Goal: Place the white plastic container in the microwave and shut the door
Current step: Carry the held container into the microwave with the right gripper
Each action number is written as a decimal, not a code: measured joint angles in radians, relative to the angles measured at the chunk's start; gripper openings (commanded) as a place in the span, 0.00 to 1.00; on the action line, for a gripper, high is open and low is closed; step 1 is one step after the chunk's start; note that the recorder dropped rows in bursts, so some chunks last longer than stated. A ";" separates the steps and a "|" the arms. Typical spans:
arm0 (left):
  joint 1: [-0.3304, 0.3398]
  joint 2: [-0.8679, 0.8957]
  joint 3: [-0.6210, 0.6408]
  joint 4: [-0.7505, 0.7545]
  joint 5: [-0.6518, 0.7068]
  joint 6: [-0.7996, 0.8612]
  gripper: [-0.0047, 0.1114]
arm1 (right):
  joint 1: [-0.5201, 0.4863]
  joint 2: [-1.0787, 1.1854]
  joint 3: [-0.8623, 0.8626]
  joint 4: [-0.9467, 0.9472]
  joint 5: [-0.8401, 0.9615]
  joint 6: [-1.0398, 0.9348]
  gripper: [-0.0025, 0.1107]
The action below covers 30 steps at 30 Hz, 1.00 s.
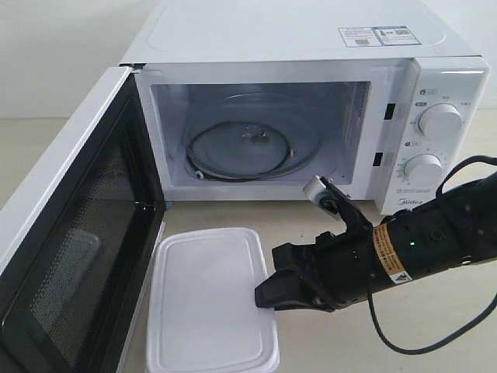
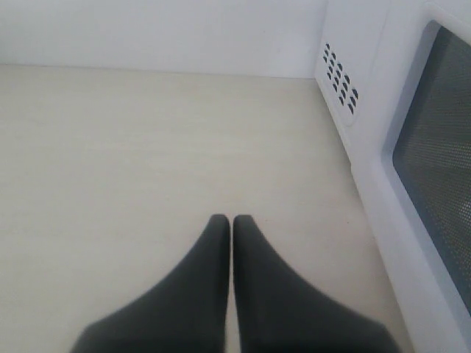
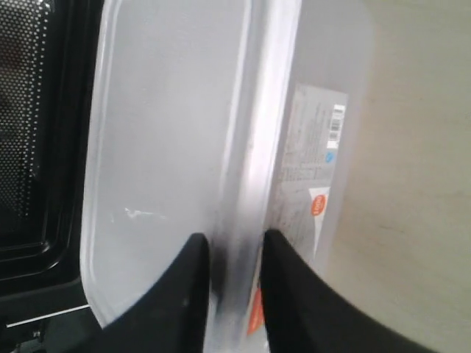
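Observation:
The white plastic container point(image 1: 208, 305) lies lid-up on the table in front of the microwave point(image 1: 295, 35). The door point(image 1: 74, 233) stands wide open to the left, its black mesh inner face showing. The glass turntable point(image 1: 247, 141) inside is bare. My right gripper point(image 1: 265, 294) is at the container's right edge. In the right wrist view the gripper point(image 3: 235, 246) straddles the lid rim of the container point(image 3: 169, 140), one finger over the lid and one on the labelled side point(image 3: 313, 158). My left gripper point(image 2: 232, 220) is shut on nothing, over the table beside the door's outer window point(image 2: 434, 169).
Two round knobs point(image 1: 440, 120) point(image 1: 425, 167) sit on the microwave's right panel. A black cable point(image 1: 435, 342) loops below the right arm. Side vents point(image 2: 340, 73) of the microwave show in the left wrist view. The open door's lower edge is close beside the container's left side.

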 measured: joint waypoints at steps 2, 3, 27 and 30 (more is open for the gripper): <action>0.000 0.000 0.000 0.000 0.000 0.000 0.07 | 0.000 0.000 0.000 0.002 0.000 0.004 0.06; 0.000 0.000 0.000 0.000 0.000 0.000 0.07 | 0.001 0.000 0.000 0.003 -0.004 0.008 0.05; 0.000 0.000 0.000 0.000 0.000 0.000 0.07 | 0.001 -0.138 0.003 0.006 0.104 -0.050 0.02; 0.000 0.000 0.000 0.000 0.000 0.000 0.07 | 0.001 -0.155 0.021 0.022 0.116 -0.053 0.02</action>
